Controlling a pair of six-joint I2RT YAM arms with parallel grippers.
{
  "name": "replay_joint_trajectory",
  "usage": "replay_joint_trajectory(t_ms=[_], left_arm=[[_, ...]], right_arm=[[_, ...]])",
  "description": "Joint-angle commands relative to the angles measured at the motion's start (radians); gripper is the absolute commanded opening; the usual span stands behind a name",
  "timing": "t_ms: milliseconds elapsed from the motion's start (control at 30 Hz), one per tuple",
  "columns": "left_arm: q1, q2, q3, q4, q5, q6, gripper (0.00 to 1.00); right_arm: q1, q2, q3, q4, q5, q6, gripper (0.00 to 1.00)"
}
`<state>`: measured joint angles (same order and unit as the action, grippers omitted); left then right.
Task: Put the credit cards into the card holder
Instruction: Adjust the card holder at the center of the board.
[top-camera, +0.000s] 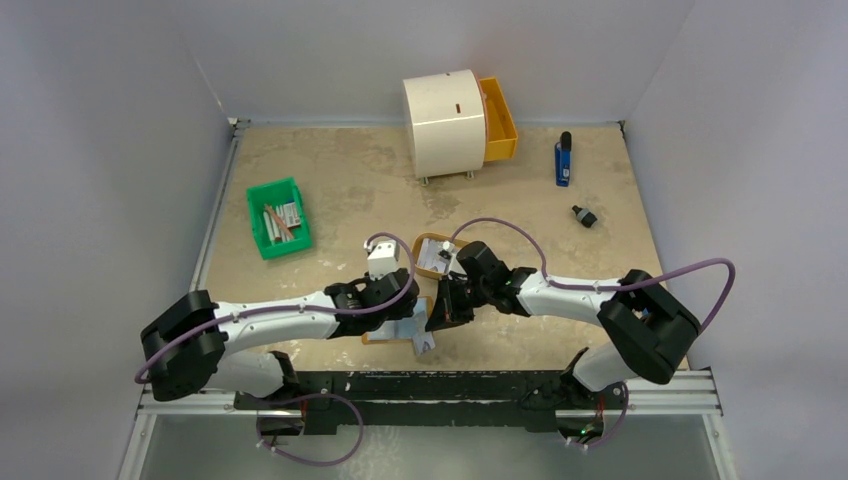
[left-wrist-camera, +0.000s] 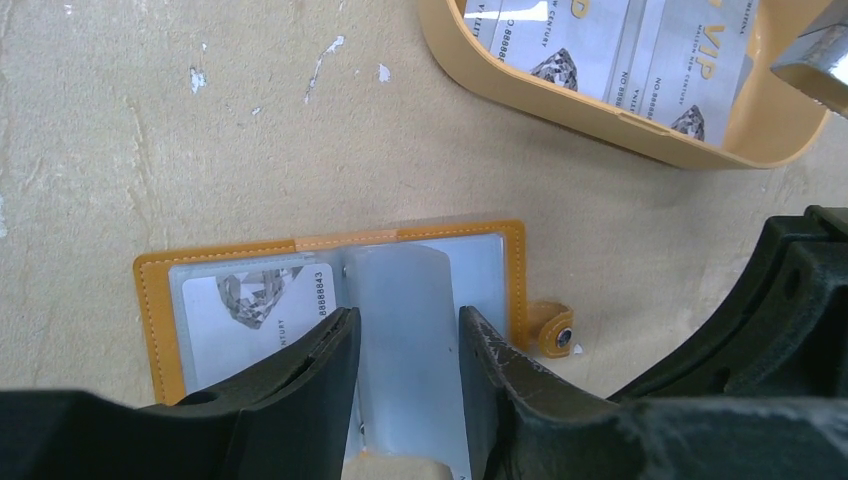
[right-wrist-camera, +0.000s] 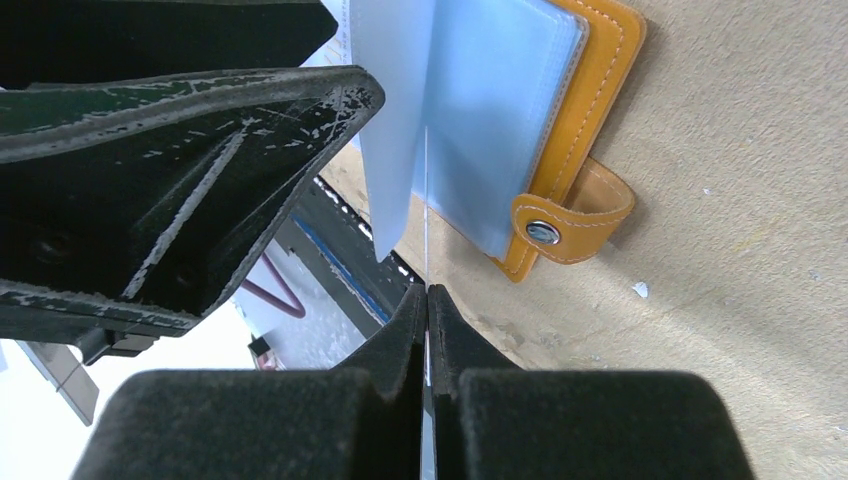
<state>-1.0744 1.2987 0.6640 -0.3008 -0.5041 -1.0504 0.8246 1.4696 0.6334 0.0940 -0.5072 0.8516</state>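
Left wrist cam: left gripper (left-wrist-camera: 405, 345) is spread either side of a bowed clear sleeve (left-wrist-camera: 405, 285) of the open card holder (left-wrist-camera: 150, 310), lying flat right under it, long axis crosswise, one card (left-wrist-camera: 255, 300) pocketed, remaining credit cards (left-wrist-camera: 610, 40) up-right in the tan tray (left-wrist-camera: 560, 100). Right wrist cam: right gripper (right-wrist-camera: 427, 300) is pressed together on a thin sheet (right-wrist-camera: 426, 200) seen edge-on, sleeve or card, can't tell. Top cam: both wrists hide most of the holder; tray's nearer the right arm.

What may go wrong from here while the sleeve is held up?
The right fingers pinch only the thin edge of a clear sleeve; it may slip out or tear. The card holder lies loose on the table, so the pull may drag it. The open left fingers stand astride the sleeve and may crease it.
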Motion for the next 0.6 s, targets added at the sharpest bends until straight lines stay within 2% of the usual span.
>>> replay_joint_trajectory(t_ms=[0,567], left_arm=[[0.005,0.019,0.003,0.030,-0.004,0.021,0.38],[0.011,0.047,-0.021,0.030,-0.009,0.018,0.06]], right_arm=[[0.004,-0.015,0.005,0.000,0.012,-0.011,0.00],[0.004,-0.034,0.019,-0.018,0.012,-0.020,0.00]])
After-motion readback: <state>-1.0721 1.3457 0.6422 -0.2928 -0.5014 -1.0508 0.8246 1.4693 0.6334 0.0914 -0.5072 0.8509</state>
